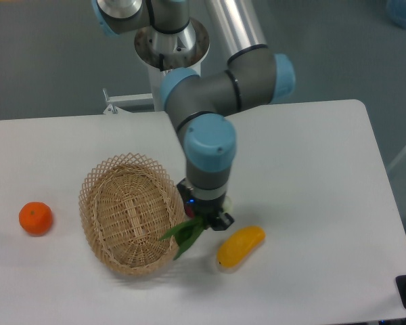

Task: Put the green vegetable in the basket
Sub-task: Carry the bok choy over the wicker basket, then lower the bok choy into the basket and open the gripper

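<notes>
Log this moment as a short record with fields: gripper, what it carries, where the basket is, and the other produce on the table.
gripper: gripper at the basket's right rim, jaws shut on the green vegetable
green vegetable: green vegetable hangs leaves down, over the rim, not yet released
basket: basket on the table, left of centre; nothing seen inside it
yellow fruit: yellow fruit lies right of the gripper
orange: orange left of the basket, apart from it
purple piece: not visible
</notes>
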Controlling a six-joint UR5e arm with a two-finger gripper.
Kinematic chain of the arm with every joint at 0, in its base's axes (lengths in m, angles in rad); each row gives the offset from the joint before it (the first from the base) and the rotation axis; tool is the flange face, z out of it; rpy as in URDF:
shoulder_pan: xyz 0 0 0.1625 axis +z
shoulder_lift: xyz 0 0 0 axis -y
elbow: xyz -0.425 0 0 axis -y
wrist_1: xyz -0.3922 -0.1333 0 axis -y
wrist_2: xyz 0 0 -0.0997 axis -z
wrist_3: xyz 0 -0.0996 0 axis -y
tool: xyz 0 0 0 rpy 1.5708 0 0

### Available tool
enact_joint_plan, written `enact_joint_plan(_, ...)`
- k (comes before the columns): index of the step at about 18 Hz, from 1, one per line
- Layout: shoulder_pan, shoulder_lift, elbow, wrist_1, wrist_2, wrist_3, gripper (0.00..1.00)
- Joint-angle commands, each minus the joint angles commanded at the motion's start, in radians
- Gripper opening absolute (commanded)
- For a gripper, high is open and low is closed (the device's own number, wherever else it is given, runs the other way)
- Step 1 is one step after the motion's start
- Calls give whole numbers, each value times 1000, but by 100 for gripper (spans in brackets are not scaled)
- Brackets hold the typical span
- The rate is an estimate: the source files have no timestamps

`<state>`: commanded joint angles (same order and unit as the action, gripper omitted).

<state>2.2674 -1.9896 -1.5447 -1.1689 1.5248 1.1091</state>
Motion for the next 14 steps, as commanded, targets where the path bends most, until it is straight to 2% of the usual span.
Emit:
enact_joint_plan(7,-95,49,-142,11,-2,-41,35)
enact_joint_plan(11,-134,72,-241,106,2,-41,41)
enact_joint_plan(14,-160,80,-264,123,0,-48,51)
